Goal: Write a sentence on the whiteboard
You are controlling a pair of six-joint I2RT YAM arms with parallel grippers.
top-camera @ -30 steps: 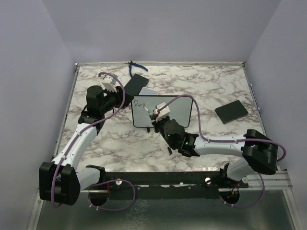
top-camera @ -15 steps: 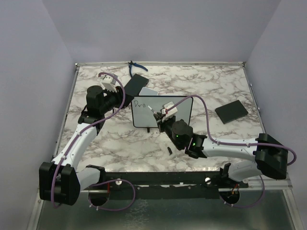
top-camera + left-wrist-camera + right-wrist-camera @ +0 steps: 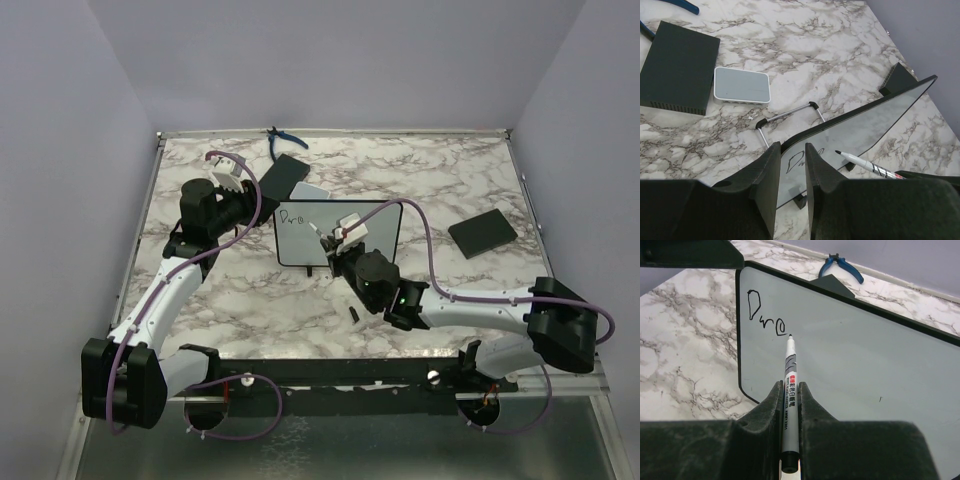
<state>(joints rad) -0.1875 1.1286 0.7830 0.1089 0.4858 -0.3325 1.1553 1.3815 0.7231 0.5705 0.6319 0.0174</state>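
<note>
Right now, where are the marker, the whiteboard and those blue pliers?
marker (image 3: 790, 385), right wrist view, on its printed barrel.
whiteboard (image 3: 865, 355), right wrist view, on its bare face.
blue pliers (image 3: 852, 271), right wrist view, on one handle.

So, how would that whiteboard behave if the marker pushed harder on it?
Probably light and apt to tip: the whiteboard is thin and stands propped on small feet. It would likely skid on the smooth marble table too. The left end effector, clamped on its edge, probably steadies it against the marker.
</note>
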